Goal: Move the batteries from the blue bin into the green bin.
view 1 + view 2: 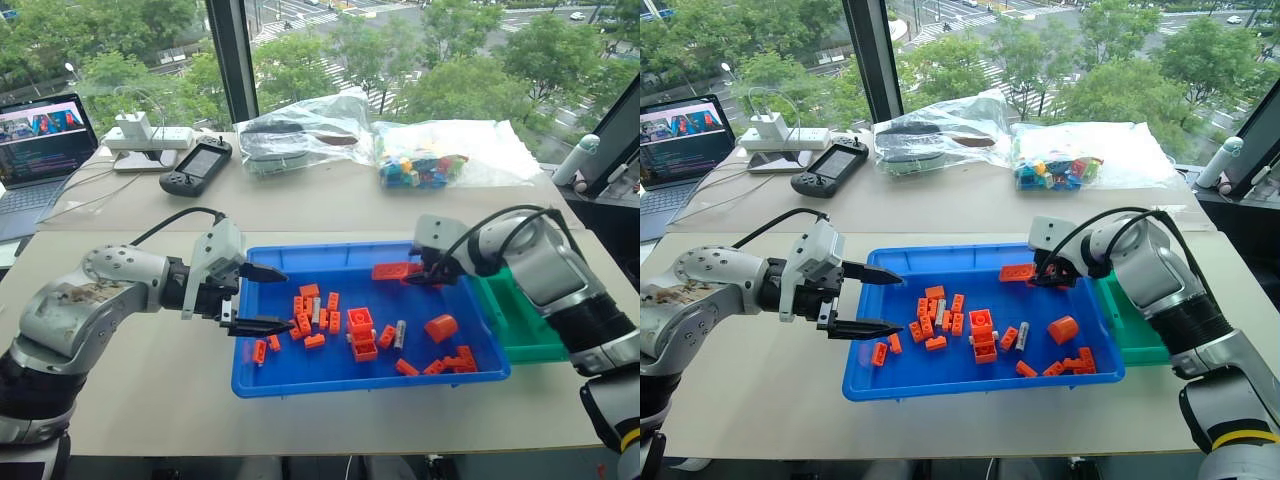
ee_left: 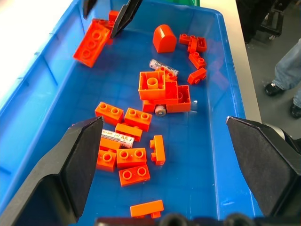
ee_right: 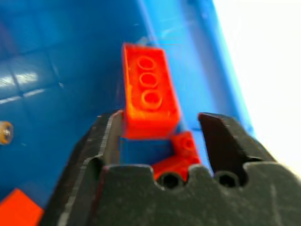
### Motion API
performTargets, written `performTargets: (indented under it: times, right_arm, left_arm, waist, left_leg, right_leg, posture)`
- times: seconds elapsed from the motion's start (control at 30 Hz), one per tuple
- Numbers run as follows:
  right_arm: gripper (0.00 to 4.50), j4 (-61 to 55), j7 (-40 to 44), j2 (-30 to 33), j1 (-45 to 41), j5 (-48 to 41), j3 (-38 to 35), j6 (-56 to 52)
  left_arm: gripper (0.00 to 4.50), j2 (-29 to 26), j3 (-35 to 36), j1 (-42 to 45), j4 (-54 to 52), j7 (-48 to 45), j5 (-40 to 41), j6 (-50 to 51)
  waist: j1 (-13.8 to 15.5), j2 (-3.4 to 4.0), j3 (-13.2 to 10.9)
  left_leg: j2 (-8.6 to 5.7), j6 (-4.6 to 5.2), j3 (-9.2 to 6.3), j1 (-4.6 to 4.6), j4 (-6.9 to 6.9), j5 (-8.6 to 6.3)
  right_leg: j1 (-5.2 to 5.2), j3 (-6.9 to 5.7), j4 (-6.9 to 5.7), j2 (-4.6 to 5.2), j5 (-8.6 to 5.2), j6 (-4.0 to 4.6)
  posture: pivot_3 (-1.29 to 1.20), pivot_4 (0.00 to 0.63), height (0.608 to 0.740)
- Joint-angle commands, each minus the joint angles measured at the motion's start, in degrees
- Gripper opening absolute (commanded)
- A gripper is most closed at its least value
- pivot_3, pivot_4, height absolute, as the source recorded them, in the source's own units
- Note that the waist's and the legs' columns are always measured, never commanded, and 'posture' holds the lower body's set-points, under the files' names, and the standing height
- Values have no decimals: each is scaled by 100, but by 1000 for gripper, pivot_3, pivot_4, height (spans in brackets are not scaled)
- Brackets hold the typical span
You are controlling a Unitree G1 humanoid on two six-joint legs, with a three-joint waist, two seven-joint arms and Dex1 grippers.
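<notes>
Blue bin [image 1: 290, 378]: bricks [image 1: 361, 322], batteries [image 1: 399, 333]. Left gripper [image 1: 262, 298] wide at 9 o'clock; right gripper [image 1: 424, 274] spread at 1 o'clock. Green bin [image 1: 525, 330] at 3 o'clock.

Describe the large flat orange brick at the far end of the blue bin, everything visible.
The large flat orange brick is a glossy plastic plate with round studs on top, a row of three showing in the right wrist view. It lies tilted in the blue bin, near its far wall. The right gripper hangs over its end, jaws open; contact cannot be told. A smaller orange piece lies against it.
</notes>
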State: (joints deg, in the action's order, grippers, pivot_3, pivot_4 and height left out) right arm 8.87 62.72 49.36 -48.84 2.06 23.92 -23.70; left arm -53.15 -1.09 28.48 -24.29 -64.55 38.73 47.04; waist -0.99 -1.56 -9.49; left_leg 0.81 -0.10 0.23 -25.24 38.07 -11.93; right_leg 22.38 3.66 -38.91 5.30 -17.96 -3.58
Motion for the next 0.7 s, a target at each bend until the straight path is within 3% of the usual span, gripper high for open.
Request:
performTargets:
  times: [0.03,0.2,0.27,0.7]
  right_arm:
    - [4453,-627,296,230,-98,-90,-406,-119]
    - [4453,-2193,1210,496,428,-1117,-544,-1480]
    - [4453,-2556,1221,461,639,-1335,-554,-1864]
    - [4453,-2514,1155,908,1289,-799,-76,-1680]
  left_arm:
    - [4500,45,32,22,-160,25,95,-16]
    - [4500,89,-4,60,-130,16,69,-18]
    - [4500,87,-10,71,-114,7,55,-25]
    - [4500,58,25,36,-130,24,39,-20]
  waist:
    - [1,0,0]
    - [8,0,0]
    - [12,0,0]
    - [18,0,0]
  left_leg:
    - [-1,0,0,0,0,0]
    - [2,0,-4,0,0,0]
    - [2,1,-9,0,0,-1]
    - [-2,1,-12,0,8,-1]
  right_leg:
    - [0,0,0,1,0,0]
    - [-2,-3,-2,0,0,0]
    - [-6,-8,-2,0,0,0]
    - [-5,-10,0,2,0,0]
  posture:
    - [0,150,725]
    - [0,150,725]
    - [0,150,725]
    - [0,150,725]
